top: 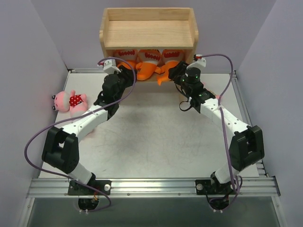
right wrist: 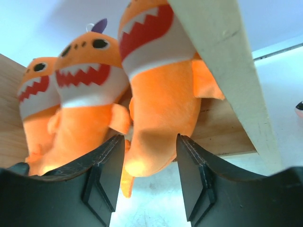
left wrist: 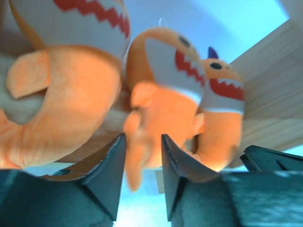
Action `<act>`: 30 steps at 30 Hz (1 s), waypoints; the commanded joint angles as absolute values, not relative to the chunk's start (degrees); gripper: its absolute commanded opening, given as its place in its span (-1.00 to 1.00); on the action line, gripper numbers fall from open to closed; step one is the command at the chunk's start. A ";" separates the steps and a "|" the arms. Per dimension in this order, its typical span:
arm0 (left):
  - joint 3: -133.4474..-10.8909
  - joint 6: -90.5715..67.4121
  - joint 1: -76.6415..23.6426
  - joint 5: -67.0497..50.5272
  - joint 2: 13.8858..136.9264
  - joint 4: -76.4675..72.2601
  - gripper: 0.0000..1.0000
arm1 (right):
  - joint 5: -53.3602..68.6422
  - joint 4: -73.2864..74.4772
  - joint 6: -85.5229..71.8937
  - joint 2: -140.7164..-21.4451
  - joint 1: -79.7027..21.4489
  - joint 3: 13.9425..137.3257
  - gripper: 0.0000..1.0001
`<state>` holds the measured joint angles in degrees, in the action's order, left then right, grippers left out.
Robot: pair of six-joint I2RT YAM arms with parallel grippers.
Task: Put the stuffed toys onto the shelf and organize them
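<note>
nearest, at the table's [top: 151, 137] l edge, the pink polka-dot doll [top: 70, 101] is seen lying loose, partly beneath the left arm, not yet shelved. further in, the left gripper [left wrist: 142, 139] is held spread around a fin of the middle fish plush [left wrist: 165, 94], unpinched, and the right gripper [right wrist: 150, 139] spread around the rightmost fish plush [right wrist: 161, 85] tail; release is judged in hand. at the back, 3 orange fish are lined up in the wooden shelf [top: 149, 33] under its top; next, arms should be backed out w/o snagging fins, then the doll fetched.
</note>
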<state>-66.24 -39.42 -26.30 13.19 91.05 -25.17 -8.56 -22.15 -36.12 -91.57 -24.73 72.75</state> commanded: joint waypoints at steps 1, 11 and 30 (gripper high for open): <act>-66.18 -39.55 -26.37 12.13 87.37 -26.46 -0.08 | -9.32 -22.24 -35.16 -87.63 -24.43 74.36 -0.02; -65.04 -40.17 -26.37 10.37 86.14 -24.52 0.34 | -8.35 -20.57 -34.10 -84.03 -24.43 72.07 0.06; -61.88 -22.16 -16.97 0.09 61.62 10.53 0.95 | -11.51 -1.41 -24.43 -72.17 -21.80 72.69 0.60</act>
<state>-62.78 -27.57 -18.33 2.74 64.73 0.71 -9.21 -4.29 -26.72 -76.31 -23.18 72.53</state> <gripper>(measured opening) 0.972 0.783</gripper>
